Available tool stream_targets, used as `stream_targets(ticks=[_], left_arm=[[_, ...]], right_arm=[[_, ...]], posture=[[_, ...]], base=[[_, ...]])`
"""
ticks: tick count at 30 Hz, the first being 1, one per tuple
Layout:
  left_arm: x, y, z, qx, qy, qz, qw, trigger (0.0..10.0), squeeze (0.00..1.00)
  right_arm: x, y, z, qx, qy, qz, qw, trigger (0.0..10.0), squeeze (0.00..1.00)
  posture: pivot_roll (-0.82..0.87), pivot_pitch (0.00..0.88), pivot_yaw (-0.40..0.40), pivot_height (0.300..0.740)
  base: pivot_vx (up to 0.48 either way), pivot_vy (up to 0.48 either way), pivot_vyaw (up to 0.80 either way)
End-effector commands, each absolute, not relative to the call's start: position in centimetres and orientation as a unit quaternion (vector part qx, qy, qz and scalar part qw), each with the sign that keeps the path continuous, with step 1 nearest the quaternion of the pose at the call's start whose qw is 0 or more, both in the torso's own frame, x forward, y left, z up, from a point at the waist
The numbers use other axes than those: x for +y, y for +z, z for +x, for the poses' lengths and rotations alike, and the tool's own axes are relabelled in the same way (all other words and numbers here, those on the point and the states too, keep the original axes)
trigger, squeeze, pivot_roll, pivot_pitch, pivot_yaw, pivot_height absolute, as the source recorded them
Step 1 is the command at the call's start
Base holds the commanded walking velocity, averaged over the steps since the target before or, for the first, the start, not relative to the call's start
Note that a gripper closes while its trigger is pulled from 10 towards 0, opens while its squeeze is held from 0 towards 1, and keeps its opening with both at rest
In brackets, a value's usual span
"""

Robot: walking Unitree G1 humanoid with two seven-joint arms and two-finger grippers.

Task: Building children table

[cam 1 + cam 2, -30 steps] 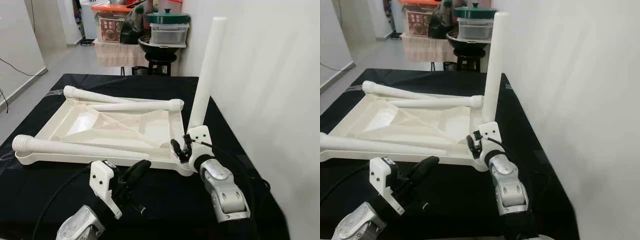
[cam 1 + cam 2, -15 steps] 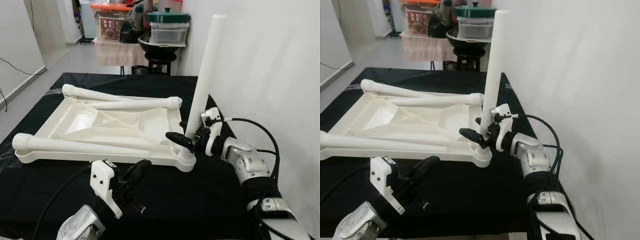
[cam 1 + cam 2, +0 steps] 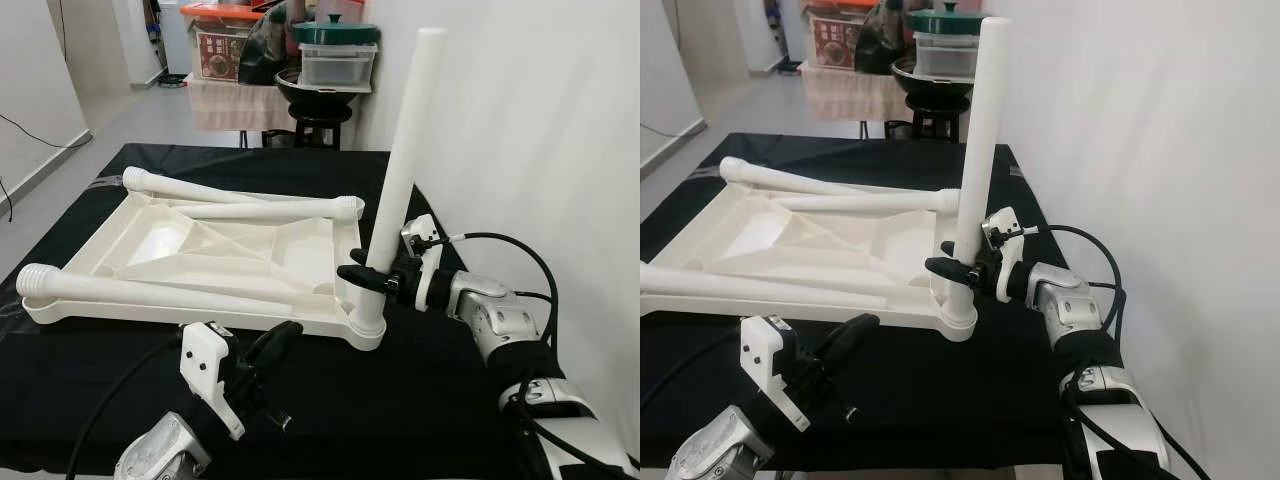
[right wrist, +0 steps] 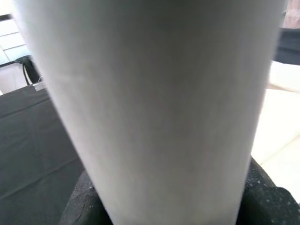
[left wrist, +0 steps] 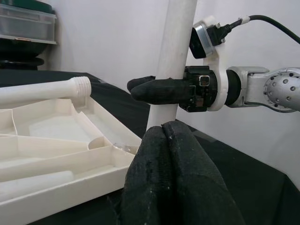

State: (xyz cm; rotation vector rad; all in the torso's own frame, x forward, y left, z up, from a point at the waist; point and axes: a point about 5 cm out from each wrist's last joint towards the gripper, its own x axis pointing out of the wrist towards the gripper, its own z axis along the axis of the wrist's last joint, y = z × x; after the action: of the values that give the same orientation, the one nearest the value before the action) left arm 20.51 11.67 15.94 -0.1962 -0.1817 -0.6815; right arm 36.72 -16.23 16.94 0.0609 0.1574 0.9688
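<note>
The white table top (image 3: 180, 318) lies upside down on a black-covered table. One white leg (image 3: 400, 160) stands upright in its near right corner socket (image 3: 366, 325). My right gripper (image 3: 375, 278) reaches in from the right and is shut on this leg low down; the leg (image 4: 150, 93) fills the right wrist view. Three loose legs lie across the table top: one along the front (image 3: 150, 293), two at the back (image 3: 270, 211). My left gripper (image 3: 275, 340) hovers in front of the table top's near edge, shut on nothing, its fingers (image 5: 173, 178) pointing at the upright leg.
A white wall (image 3: 540, 150) runs close along the table's right side. Behind the table stands a stool with a black bowl and lidded containers (image 3: 335, 60). Bare black cloth (image 3: 400, 420) lies in front of the table top.
My right arm has swung from in front of the corner to its right side and now grips the leg higher up. The leg has kept about the same tilt. The left gripper stayed put.
</note>
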Motion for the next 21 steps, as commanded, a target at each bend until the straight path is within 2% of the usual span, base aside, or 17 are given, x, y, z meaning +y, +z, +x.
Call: stream_targets(ticks=[1,2,3,4,5,6,7,8,9,10,12,13,17,20,21], left_arm=[[11.5,15.7,20.4,-0.084,-0.333,-0.095,0.934,10.0,0.0],[11.5,15.7,20.4,-0.084,-0.333,-0.095,0.934,10.0,0.0],[11.5,15.7,20.4,-0.084,-0.333,-0.095,0.934,10.0,0.0],[11.5,15.7,20.4,-0.085,-0.333,-0.095,0.934,10.0,0.0],[11.6,15.8,20.3,-0.085,-0.333,-0.094,0.934,10.0,0.0],[11.6,15.8,20.3,-0.085,-0.333,-0.094,0.934,10.0,0.0],[11.6,15.9,20.3,-0.086,-0.332,-0.094,0.935,10.0,0.0],[11.7,15.9,20.3,-0.086,-0.332,-0.094,0.935,10.0,0.0],[11.7,15.9,20.3,-0.086,-0.332,-0.094,0.935,10.0,0.0],[11.8,16.0,20.3,-0.087,-0.332,-0.093,0.935,10.0,0.0],[11.9,16.0,20.4,-0.087,-0.332,-0.092,0.935,10.0,0.0],[11.9,16.0,20.5,-0.086,-0.332,-0.092,0.935,10.0,0.0],[11.8,15.9,20.6,-0.083,-0.332,-0.092,0.935,10.0,0.0],[11.8,15.9,20.7,-0.084,-0.329,-0.09,0.936,10.0,0.0],[11.8,15.9,20.8,-0.084,-0.328,-0.089,0.937,10.0,0.0]], right_arm=[[-16.0,16.4,36.9,0.087,0.449,0.031,0.889,0.0,0.0],[-16.0,16.4,36.9,0.087,0.449,0.031,0.889,0.0,0.0],[-16.3,16.2,37.1,0.085,0.416,-0.004,0.905,0.0,0.0],[-16.6,15.9,37.3,0.089,0.344,-0.047,0.934,0.0,0.0],[-16.9,15.7,37.5,0.088,0.292,-0.076,0.949,0.0,0.0],[-16.9,15.7,37.5,0.088,0.292,-0.076,0.949,0.0,0.0],[-17.6,15.8,37.2,0.063,0.14,-0.055,0.987,0.0,0.0],[-18.5,15.8,36.6,0.054,0.026,-0.03,0.998,0.0,0.0],[-18.5,15.8,36.6,0.054,0.026,-0.03,0.998,0.0,0.0],[-17.1,15.1,34.9,0.052,0.011,-0.028,0.998,0.0,0.0],[-13.9,14.5,33.0,0.039,0.063,-0.054,0.996,0.0,0.0],[-13.3,14.5,33.0,0.037,0.086,-0.06,0.994,0.0,0.0],[-14.0,14.2,33.8,0.052,0.078,-0.046,0.995,0.0,0.0],[-14.0,14.5,33.7,0.047,0.067,-0.087,0.993,0.2,0.0],[-13.5,14.6,33.6,0.045,0.076,-0.092,0.992,10.0,1.0]], posture=[[0.02,0.0,-0.107,0.74],[0.02,0.0,-0.107,0.74],[0.02,0.0,-0.11,0.74],[0.03,0.0,-0.12,0.74],[0.03,0.0,-0.12,0.74],[0.03,0.0,-0.12,0.74],[0.02,0.0,-0.123,0.74],[0.02,0.0,-0.123,0.74],[0.02,0.0,-0.123,0.74],[0.01,0.0,-0.106,0.74],[-0.01,0.0,-0.08,0.74],[-0.01,0.0,-0.083,0.74],[0.0,0.0,-0.099,0.74],[0.0,0.0,-0.098,0.74],[0.0,0.0,-0.099,0.74]], base=[[0.0,0.0,0.0],[0.0,0.0,0.0],[0.0,0.0,0.0],[0.0,0.0,0.0],[0.0,0.0,0.0],[0.0,0.0,0.0],[0.0,0.0,0.0],[0.0,0.0,0.0],[0.0,0.0,0.0],[0.0,0.0,0.0],[0.0,0.0,0.0],[0.0,0.0,0.0],[0.0,0.0,0.0],[0.0,0.0,0.0],[0.0,0.0,0.0]])
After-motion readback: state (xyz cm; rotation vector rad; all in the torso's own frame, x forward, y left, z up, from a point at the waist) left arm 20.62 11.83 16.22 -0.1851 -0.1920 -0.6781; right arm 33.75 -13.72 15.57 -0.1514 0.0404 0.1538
